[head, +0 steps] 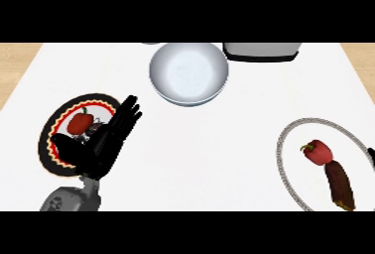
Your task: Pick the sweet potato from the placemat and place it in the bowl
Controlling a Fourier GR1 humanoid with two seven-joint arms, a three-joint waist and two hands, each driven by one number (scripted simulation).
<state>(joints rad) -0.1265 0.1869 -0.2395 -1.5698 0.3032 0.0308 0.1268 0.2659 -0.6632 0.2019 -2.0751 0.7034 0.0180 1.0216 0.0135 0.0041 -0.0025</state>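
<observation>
The white bench is smooth and flat. One round, glossy pale-grey bowl sits at the middle of its far edge, with one boxy white and black appliance beside it towards the far right corner. One round white placemat with a grey patterned rim lies by the right edge. One black plate with a red and yellow scalloped border lies by the left edge.

The left hand hovers over the plate, fingers straight and spread, holding nothing. Only a dark sliver of the right hand shows at the right edge, and I cannot tell its state.

One long, knobbly brown sweet potato lies on the placemat. There are two shiny red peppers, one touching its far end and one on the plate.
</observation>
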